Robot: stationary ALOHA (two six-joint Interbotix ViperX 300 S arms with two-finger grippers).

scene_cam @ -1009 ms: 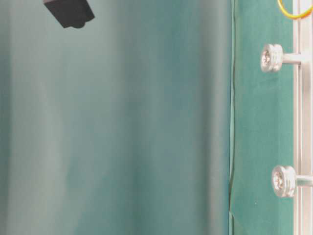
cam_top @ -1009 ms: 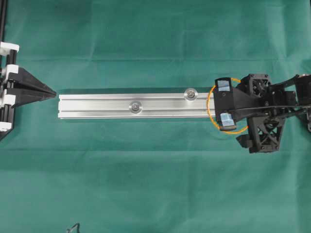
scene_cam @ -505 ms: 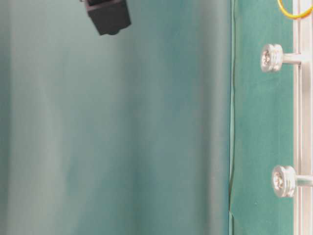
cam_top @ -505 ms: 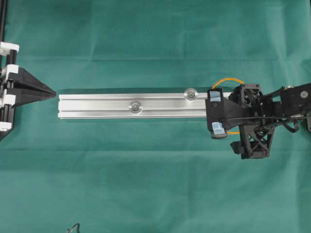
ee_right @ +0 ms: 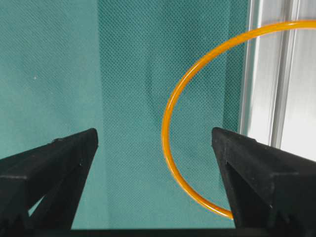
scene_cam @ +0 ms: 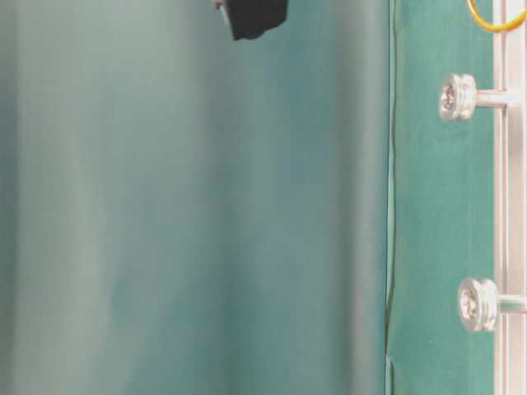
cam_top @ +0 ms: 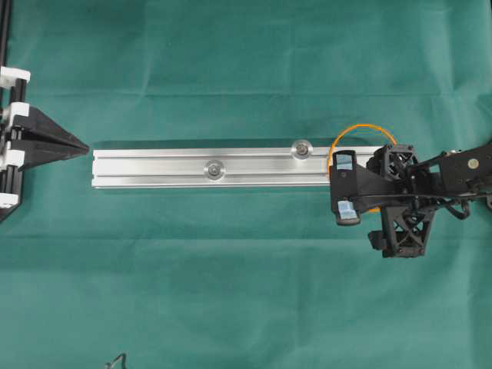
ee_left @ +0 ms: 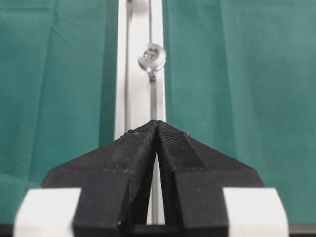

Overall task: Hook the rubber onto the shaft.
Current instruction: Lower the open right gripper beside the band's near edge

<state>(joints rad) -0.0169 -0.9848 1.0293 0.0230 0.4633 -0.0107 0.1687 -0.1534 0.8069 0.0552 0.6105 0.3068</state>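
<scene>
The rubber (cam_top: 360, 125) is a thin orange loop lying over the right end of the silver rail (cam_top: 154, 177) and on the cloth. It also shows in the right wrist view (ee_right: 170, 128) and in the table-level view (scene_cam: 492, 25). Two silver shafts stand on the rail, one in the middle (cam_top: 214, 168) and one nearer the band (cam_top: 301, 148). My right gripper (cam_top: 344, 187) is open above the rail's right end. In the right wrist view (ee_right: 155, 140) the band's arc lies between its fingers (ee_right: 54, 160), ungripped. My left gripper (cam_top: 73, 144) is shut and empty beyond the rail's left end.
Green cloth covers the table. In the left wrist view the rail (ee_left: 140, 74) runs straight ahead of the shut jaws with a shaft (ee_left: 152, 56) on it. A black and white frame (cam_top: 9, 115) stands at the left edge.
My right gripper has shifted a little left and toward the near side, and its jaws stand as wide as before. The band has stayed over the rail's end. The left arm has not moved.
</scene>
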